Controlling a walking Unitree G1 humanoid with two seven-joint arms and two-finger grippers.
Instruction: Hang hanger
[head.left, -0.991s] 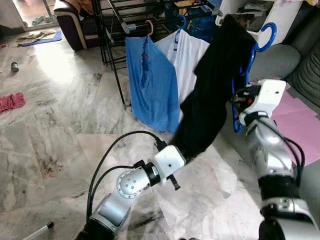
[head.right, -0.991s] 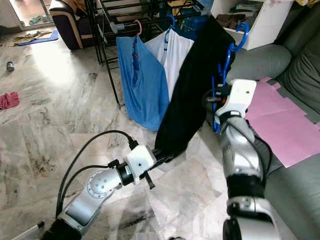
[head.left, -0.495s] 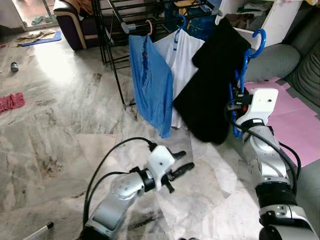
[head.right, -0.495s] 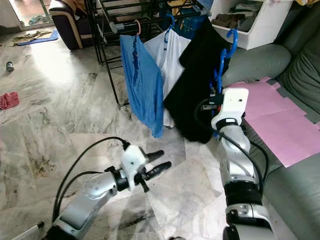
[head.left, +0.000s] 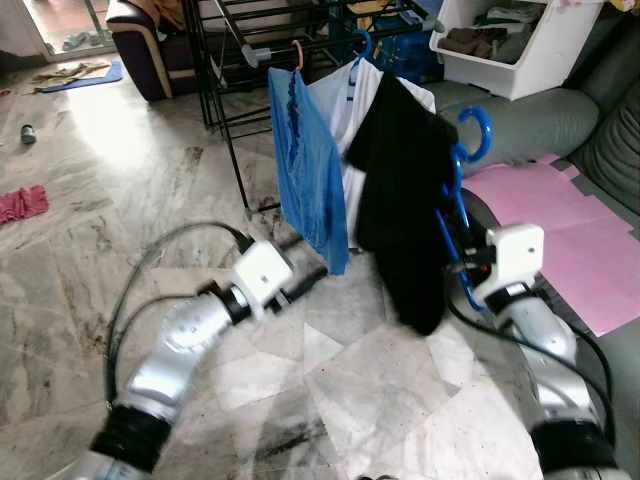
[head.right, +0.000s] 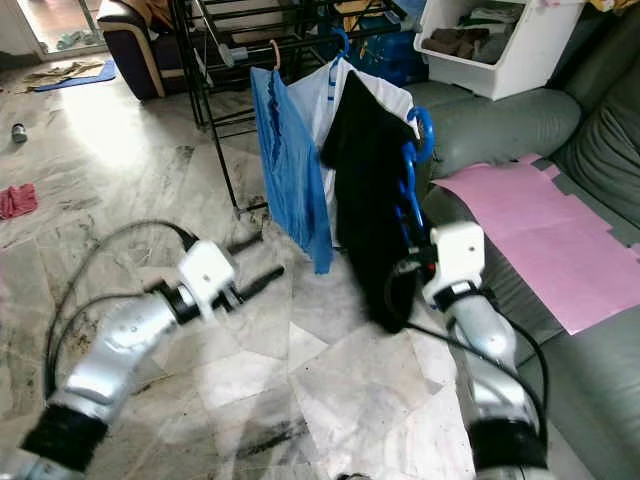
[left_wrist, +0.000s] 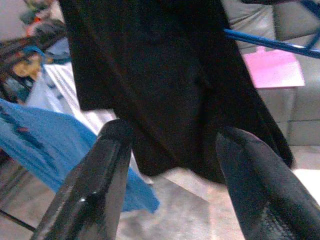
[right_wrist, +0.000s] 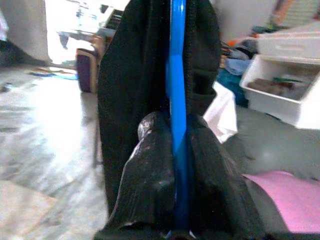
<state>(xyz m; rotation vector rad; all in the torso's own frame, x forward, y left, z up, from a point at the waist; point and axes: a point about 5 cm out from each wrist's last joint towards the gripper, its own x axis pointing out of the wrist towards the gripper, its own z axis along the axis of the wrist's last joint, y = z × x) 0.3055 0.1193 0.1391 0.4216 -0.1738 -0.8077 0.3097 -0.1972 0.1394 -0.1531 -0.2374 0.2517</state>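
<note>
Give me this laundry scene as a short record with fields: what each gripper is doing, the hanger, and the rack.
right gripper: shut on blue hanger, below its hook
blue hanger: carries black garment, hook not on a rail
left gripper: open, fingers apart near the black garment
drying rack: holds blue shirt and white shirt

No readable text, label, brand, number or sign anywhere: none on the hanging clothes, none on the white bin at upper right, none on the pink sheet at right.
</note>
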